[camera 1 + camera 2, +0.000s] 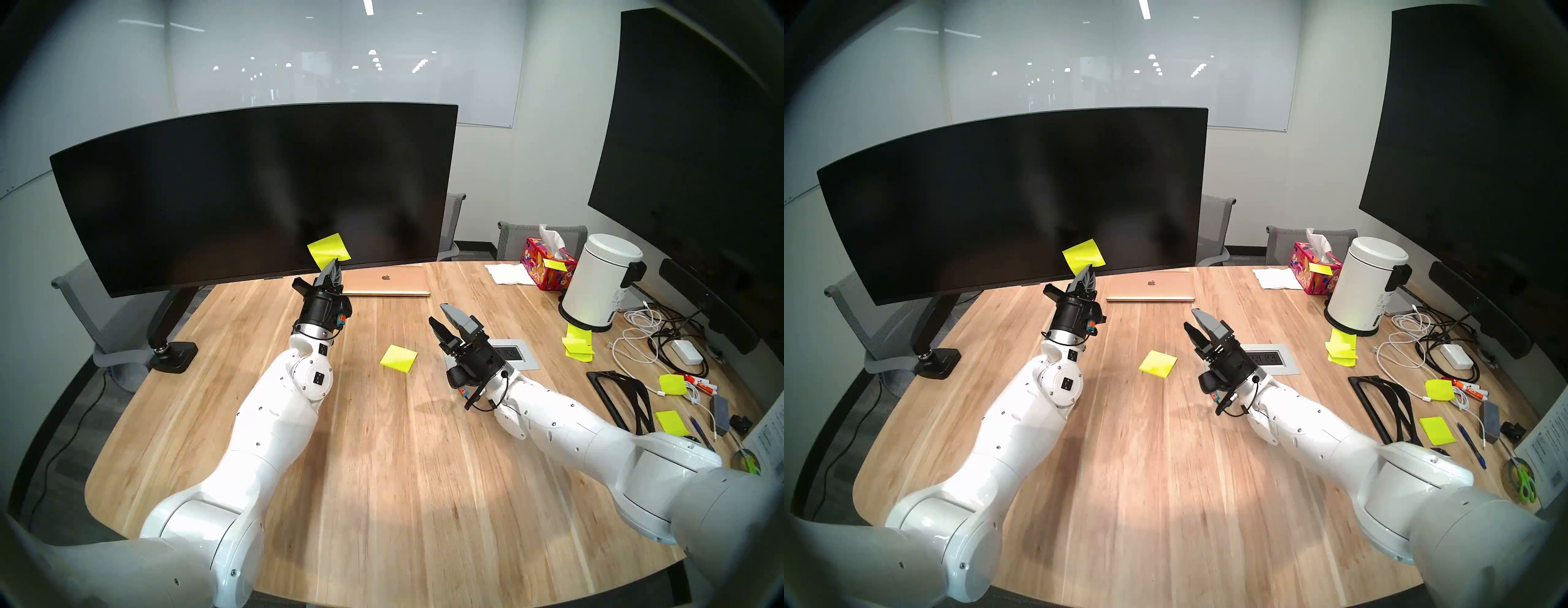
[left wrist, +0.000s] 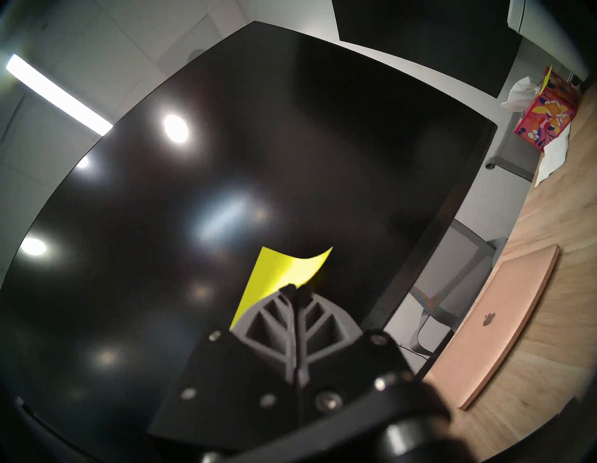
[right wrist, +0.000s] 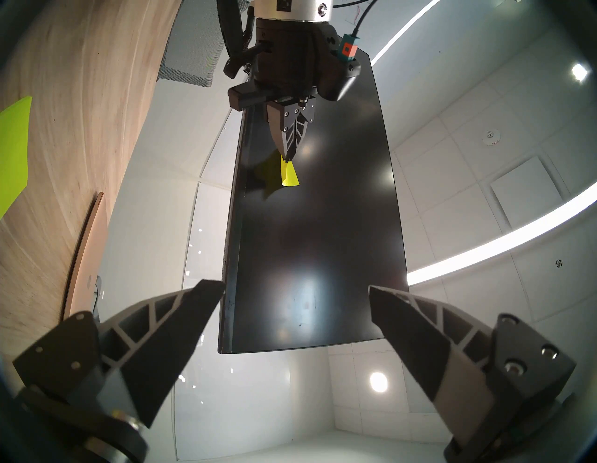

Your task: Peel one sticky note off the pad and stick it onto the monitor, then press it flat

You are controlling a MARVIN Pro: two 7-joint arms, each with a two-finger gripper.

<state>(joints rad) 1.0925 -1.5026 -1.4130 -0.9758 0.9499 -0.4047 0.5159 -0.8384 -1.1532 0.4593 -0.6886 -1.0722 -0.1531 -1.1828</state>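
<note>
sticky note (image 1: pixel 329 251), neon yellow-green and curled, pinched in closed left tool (image 1: pixel 332 266); right tool (image 1: pixel 443 319) gapes empty.

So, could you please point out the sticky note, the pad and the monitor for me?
sticky note (image 1: pixel 329 251): head left view, middle of the sheet.
pad (image 1: pixel 399 358): head left view, top sheet's centre.
monitor (image 1: pixel 254 191): head left view, middle of the dark screen.
</note>
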